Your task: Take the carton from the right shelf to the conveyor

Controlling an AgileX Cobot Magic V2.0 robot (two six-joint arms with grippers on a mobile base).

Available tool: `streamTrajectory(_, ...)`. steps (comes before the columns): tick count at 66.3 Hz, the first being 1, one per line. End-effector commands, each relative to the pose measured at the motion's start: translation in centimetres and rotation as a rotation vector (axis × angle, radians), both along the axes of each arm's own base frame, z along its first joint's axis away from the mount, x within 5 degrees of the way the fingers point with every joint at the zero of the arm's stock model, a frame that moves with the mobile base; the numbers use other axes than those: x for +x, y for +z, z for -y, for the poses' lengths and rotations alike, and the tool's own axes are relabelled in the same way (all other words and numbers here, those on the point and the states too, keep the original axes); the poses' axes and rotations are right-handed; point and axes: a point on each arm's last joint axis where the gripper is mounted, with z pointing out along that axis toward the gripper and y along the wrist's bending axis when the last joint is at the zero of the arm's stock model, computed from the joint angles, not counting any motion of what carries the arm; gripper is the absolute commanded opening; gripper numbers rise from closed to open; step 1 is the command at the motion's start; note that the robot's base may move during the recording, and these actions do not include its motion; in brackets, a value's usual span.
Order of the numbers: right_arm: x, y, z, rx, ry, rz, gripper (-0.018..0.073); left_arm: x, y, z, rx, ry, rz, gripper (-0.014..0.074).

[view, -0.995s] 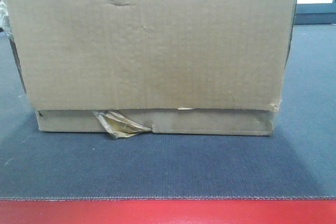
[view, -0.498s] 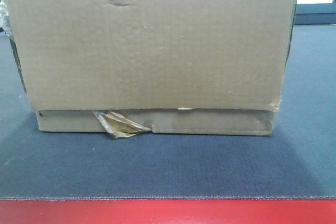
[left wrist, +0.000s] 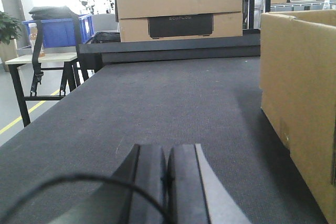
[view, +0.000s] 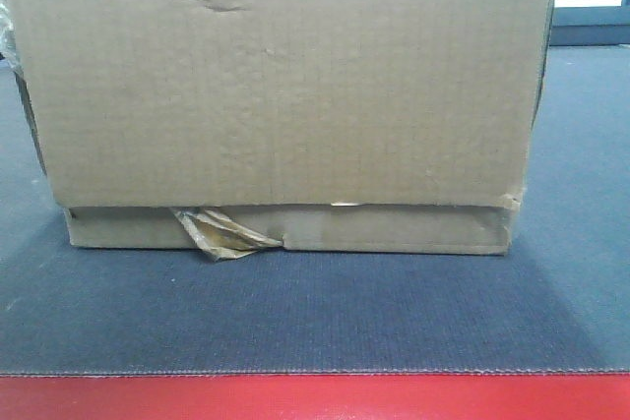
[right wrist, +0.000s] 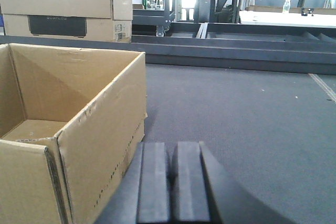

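Note:
A large brown open-topped carton (view: 285,95) stands on the dark grey belt (view: 315,312) and fills the front view; torn tape hangs at its lower left. My left gripper (left wrist: 167,148) is shut and empty, low over the belt, with the carton's wall (left wrist: 299,103) to its right. My right gripper (right wrist: 172,145) is shut and empty, just right of the carton (right wrist: 100,124), whose open inside shows. Neither gripper touches it.
A red strip (view: 315,398) runs along the belt's near edge. A second closed carton (left wrist: 178,9) sits on a dark frame behind the belt; it also shows in the right wrist view (right wrist: 65,9). A blue crate (left wrist: 55,30) stands on a table at the left.

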Motion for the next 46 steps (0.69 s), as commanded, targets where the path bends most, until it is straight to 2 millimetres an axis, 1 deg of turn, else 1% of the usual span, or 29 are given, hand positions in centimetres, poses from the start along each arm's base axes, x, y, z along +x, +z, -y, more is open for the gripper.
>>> streamTrajectory(1, -0.06, 0.24, 0.03, -0.013, -0.002, 0.036, -0.0067, -0.08, 0.32, 0.03, -0.012, -0.004, 0.033, 0.0000)
streamTrajectory(10, -0.06, 0.24, 0.03, -0.013, -0.002, 0.036, -0.0067, -0.08, 0.32, 0.03, -0.012, -0.004, 0.033, 0.0000)
streamTrajectory(26, -0.06, 0.24, 0.03, -0.013, -0.002, 0.036, -0.0067, -0.03, 0.10, 0.44, -0.016, -0.077, 0.008, 0.0000)
streamTrajectory(46, -0.06, 0.24, 0.03, -0.013, -0.002, 0.036, -0.0067, -0.03, 0.12, 0.42, -0.016, -0.073, 0.011, 0.0000)
